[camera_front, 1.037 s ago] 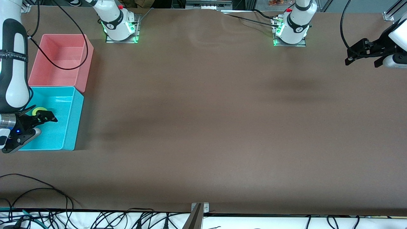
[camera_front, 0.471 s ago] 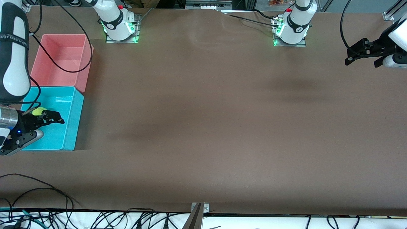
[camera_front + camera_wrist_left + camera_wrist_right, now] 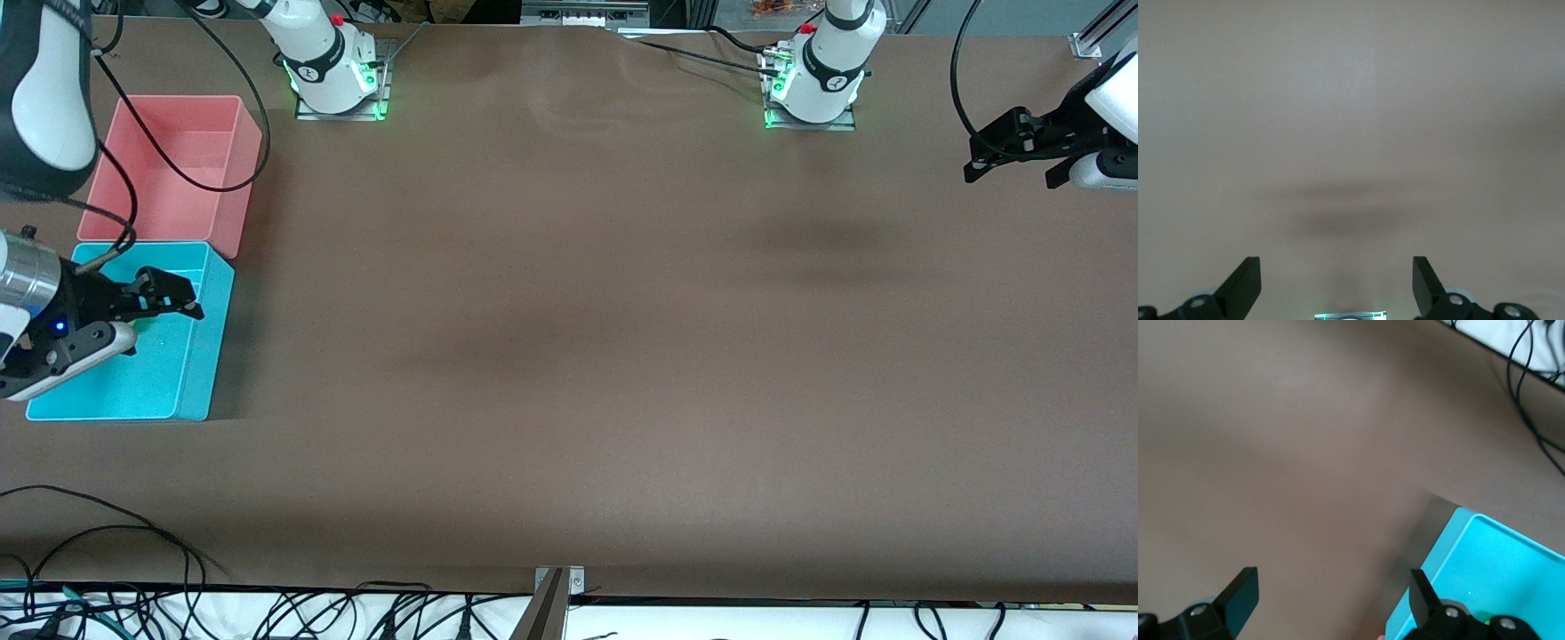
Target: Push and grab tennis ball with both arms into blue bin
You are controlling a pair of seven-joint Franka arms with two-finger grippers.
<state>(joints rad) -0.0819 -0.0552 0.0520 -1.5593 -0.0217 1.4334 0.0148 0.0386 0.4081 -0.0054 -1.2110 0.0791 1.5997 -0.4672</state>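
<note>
Right gripper hangs over the blue bin, at the right arm's end of the table. Its jaws stand apart with nothing between them; the right wrist view confirms both fingers spread wide, with bare table and a corner of the bin below them.

Tennis ball: not visible in the front view, where the gripper body covers much of the bin floor. The right wrist view shows only a small yellow-green sliver inside the bin, tight against the gripper housing (too little shows to confirm it as the ball). Its exact position in the bin cannot be told.

Pink bin sits touching the blue bin, farther from the front camera, with a black cable draped across its opening.

Left gripper is held over the brown table at the left arm's end, well apart from both bins; this arm waits. Its jaws are apart and empty: the left wrist view shows 2 fingers spread over bare table surface
</note>
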